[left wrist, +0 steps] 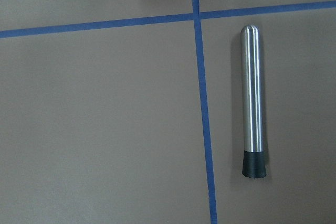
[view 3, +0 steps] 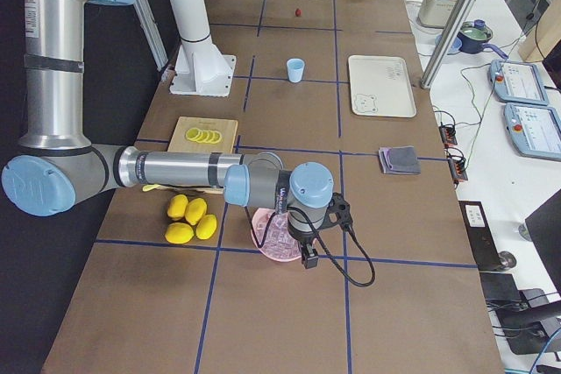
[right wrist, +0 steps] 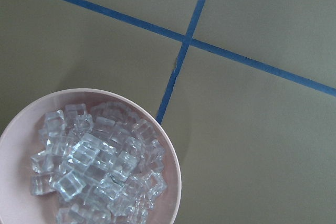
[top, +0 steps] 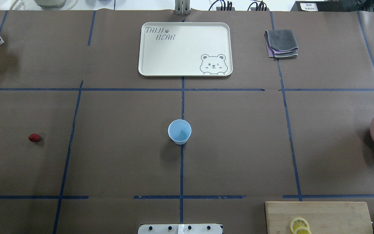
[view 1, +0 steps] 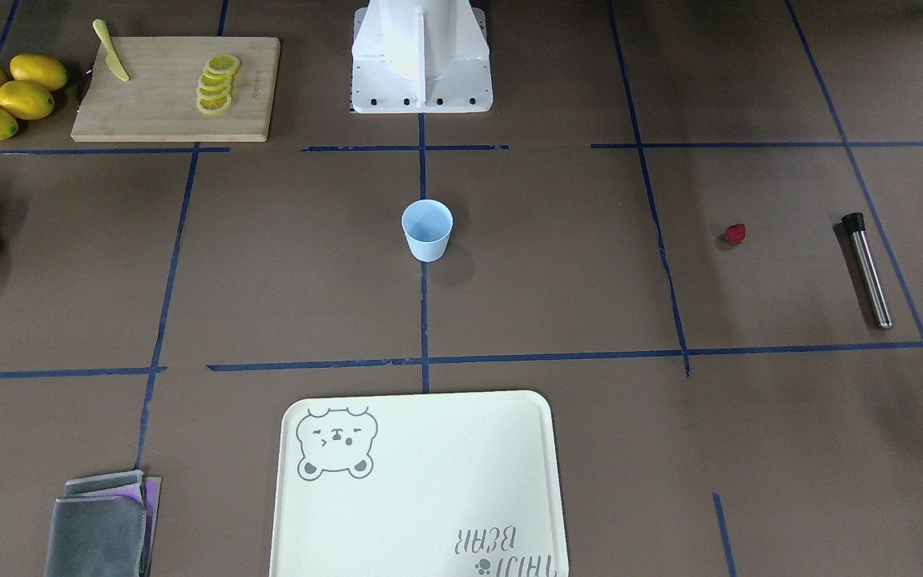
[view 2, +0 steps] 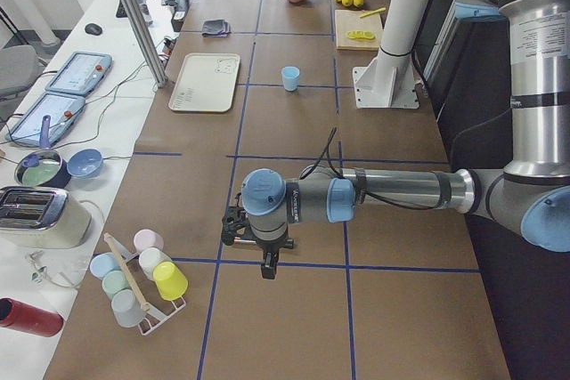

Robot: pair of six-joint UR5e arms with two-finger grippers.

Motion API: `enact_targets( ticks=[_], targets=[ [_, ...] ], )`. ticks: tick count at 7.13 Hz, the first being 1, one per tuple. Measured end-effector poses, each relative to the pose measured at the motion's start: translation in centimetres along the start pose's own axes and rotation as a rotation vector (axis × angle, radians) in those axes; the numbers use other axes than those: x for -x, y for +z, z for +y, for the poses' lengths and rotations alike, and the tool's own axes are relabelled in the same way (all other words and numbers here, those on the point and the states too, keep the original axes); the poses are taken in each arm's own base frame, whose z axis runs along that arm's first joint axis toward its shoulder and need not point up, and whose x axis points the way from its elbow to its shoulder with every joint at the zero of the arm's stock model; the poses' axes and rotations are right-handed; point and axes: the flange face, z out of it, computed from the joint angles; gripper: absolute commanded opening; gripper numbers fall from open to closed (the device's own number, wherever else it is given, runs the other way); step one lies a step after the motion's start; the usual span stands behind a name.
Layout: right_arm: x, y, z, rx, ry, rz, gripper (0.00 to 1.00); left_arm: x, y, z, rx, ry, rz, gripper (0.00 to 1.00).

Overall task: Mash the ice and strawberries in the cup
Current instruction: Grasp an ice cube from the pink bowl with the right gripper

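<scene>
Overhead exterior: tray [top: 183, 48] and cloth [top: 281, 44] lie beyond the cup [top: 179, 131].

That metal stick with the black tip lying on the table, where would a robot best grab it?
Probably the middle of the metal stick, coming straight down from above and closing across its width. It lies flat, long and thin, with bare table on both sides.

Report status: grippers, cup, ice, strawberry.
Left gripper by muddler, right gripper by ice in pink bowl; open or shut unclear. Cup empty, upright. Strawberry outside cup.
</scene>
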Motion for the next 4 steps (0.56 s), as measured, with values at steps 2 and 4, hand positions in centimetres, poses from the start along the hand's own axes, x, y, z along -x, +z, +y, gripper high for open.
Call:
enact_targets(
  ticks=[2,4],
  targets=[
    [0.21,-0.15,-0.45,-0.006,-0.005,-0.006,1.00,-0.11,-0.12,-0.13,-0.003,0.004,0.000,1.00],
    [0.49,-0.23,-0.74,-0.017,-0.006,-0.029,1.00,-0.14,-0.16,-0.22,-0.004,0.005,0.000,1.00]
  ],
)
